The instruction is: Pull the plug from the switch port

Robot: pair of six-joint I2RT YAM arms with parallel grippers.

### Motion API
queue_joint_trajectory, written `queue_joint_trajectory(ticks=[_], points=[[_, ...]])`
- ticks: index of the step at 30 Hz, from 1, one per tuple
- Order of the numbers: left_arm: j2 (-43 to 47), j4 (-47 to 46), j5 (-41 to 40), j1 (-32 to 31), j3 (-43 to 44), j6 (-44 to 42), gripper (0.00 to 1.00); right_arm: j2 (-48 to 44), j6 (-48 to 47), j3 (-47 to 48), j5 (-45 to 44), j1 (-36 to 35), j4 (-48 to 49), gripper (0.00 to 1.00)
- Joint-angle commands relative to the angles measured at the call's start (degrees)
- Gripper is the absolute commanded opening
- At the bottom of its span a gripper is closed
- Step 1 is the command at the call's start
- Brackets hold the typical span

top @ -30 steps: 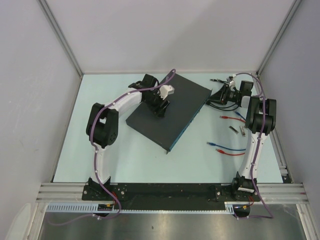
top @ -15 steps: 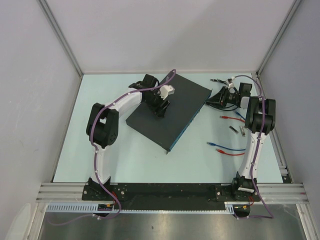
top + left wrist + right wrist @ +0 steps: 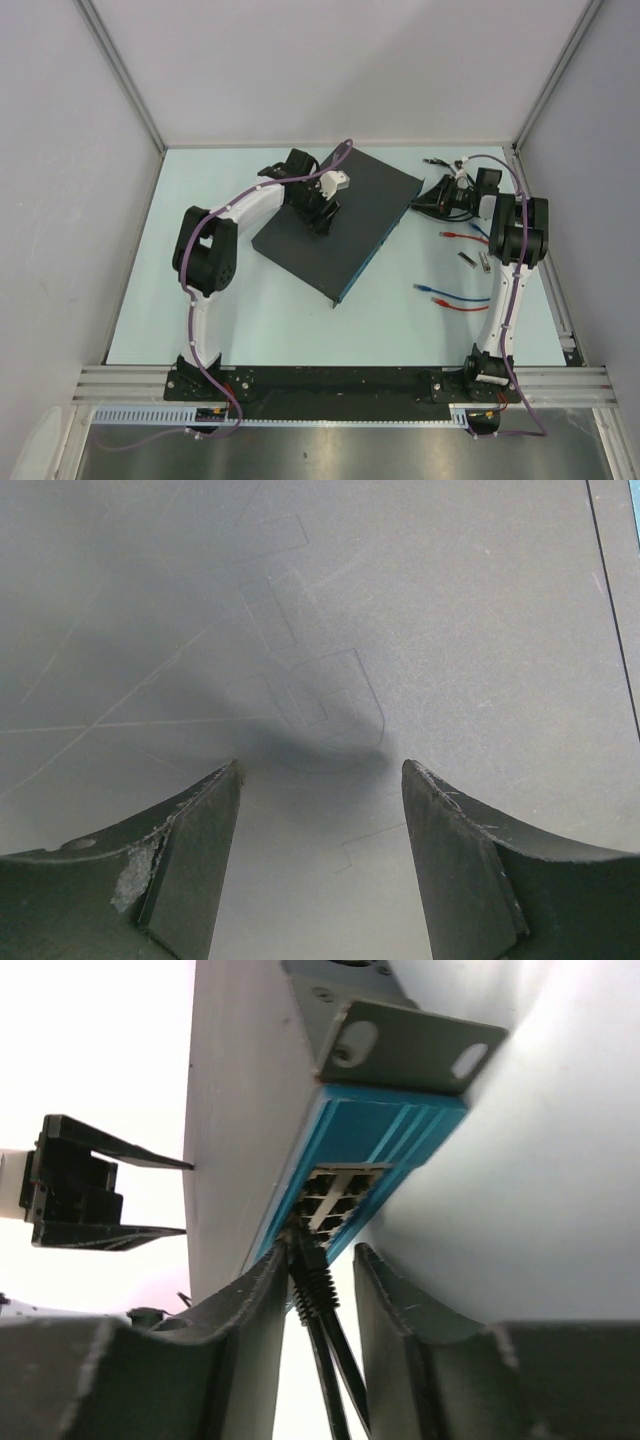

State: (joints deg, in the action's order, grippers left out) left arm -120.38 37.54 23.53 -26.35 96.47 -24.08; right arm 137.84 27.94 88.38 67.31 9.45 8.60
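Note:
The switch (image 3: 350, 232), a flat dark-grey box with a blue port edge, lies tilted at the table's middle. My left gripper (image 3: 322, 212) stands on its top, and in the left wrist view this gripper (image 3: 320, 765) is open over the bare lid (image 3: 420, 600). At the switch's right corner, my right gripper (image 3: 432, 196) faces the blue port face (image 3: 350, 1145). A black plug (image 3: 312, 1278) with a ribbed boot sits in a lower port. My right gripper (image 3: 322, 1252) straddles it, open. The left finger (image 3: 262, 1300) touches the boot and a gap shows beside the right finger (image 3: 385, 1300).
Black cables (image 3: 456, 210) trail from the plug toward the right wall. Loose red and blue patch leads (image 3: 447, 296) and small metal connectors (image 3: 467, 260) lie on the table at right. A grey mounting ear (image 3: 410, 1045) sticks out at the switch's end. Enclosure walls stand close on three sides.
My right wrist has shifted slightly near the switch's corner. The left arm and the switch have not moved.

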Motion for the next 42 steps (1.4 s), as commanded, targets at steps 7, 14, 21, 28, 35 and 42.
queue_joint_trajectory(ticks=[7, 14, 21, 28, 35, 42], points=[[-0.8, 2.4, -1.4, -0.9, -1.7, 0.0, 0.72, 1.6, 6.4, -0.6, -4.2, 0.0, 3.5, 0.42], [-1.2, 2.4, -1.5, -1.2, -1.3, 0.0, 0.72, 0.9, 3.0, 0.2, -7.2, -0.5, -1.4, 0.28], [-1.5, 2.2, -1.5, -1.4, -1.2, 0.3, 0.72, -2.0, -1.7, -1.1, -7.8, 0.0, -7.3, 0.18], [-1.3, 1.9, -1.3, -1.5, -2.2, 0.0, 0.72, -4.3, -7.8, -1.8, -4.1, 2.8, -10.4, 0.17], [-1.4, 1.3, -0.7, -1.5, -2.2, 0.0, 0.72, -7.1, -7.5, -3.1, 4.1, 3.7, -3.9, 0.16], [-1.1, 1.0, -0.2, -1.5, -2.2, 0.1, 0.72, -12.4, -2.7, -3.1, 7.0, 2.7, 4.9, 0.13]])
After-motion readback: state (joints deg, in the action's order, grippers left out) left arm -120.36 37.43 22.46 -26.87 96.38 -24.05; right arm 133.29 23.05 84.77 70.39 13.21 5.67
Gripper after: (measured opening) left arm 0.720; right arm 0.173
